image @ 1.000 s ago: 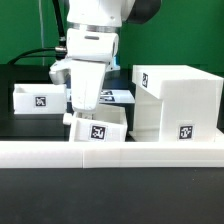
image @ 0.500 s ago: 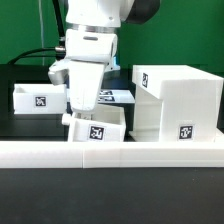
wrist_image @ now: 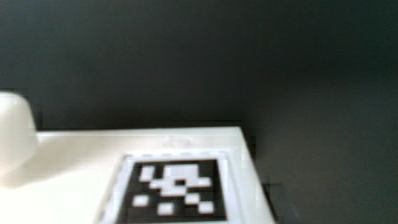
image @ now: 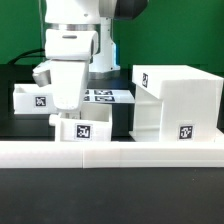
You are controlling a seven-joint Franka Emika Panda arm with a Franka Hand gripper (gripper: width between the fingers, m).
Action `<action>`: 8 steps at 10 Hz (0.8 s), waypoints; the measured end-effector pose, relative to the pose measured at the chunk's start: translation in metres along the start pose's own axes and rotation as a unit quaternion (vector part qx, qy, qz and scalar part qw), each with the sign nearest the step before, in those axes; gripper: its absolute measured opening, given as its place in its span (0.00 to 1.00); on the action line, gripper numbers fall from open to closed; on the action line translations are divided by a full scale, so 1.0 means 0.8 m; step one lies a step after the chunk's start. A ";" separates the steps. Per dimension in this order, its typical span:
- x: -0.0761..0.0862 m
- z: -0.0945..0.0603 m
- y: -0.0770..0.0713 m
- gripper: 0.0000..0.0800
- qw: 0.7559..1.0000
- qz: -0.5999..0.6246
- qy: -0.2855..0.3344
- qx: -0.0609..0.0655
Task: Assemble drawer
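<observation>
The drawer's boxy white housing (image: 176, 100) stands at the exterior view's right, with tags on its left side and front. One small tagged tray (image: 84, 128) sits just behind the front rail, left of the housing. My gripper (image: 72, 114) reaches down into this tray from above and appears shut on its wall; the fingertips are hidden. The wrist view shows the tray's white tagged face (wrist_image: 107, 160) very close, with one white knob (wrist_image: 13, 140) at its side. A second tagged tray (image: 34, 99) rests at the far left.
The long low white rail (image: 110, 153) runs across the front. The marker board (image: 106, 96) lies flat behind the held tray, between the arm and the housing. A green backdrop stands behind the black table.
My arm and the tray under it have moved toward the exterior view's left, away from the housing. More of the marker board now shows.
</observation>
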State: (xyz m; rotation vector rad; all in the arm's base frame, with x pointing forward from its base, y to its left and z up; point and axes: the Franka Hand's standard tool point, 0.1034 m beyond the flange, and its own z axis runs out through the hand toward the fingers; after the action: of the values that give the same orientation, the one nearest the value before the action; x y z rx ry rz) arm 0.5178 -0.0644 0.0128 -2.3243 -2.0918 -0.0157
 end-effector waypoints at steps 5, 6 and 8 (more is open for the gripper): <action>0.018 -0.013 0.022 0.05 1.000 -0.008 -0.002 -0.011; 0.018 -0.012 0.022 0.05 1.000 -0.008 -0.002 -0.011; 0.024 -0.009 0.020 0.05 1.000 -0.029 -0.003 -0.008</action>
State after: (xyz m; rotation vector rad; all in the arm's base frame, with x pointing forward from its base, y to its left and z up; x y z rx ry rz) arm 0.5360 -0.0472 0.0199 -2.2750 -2.1699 -0.0271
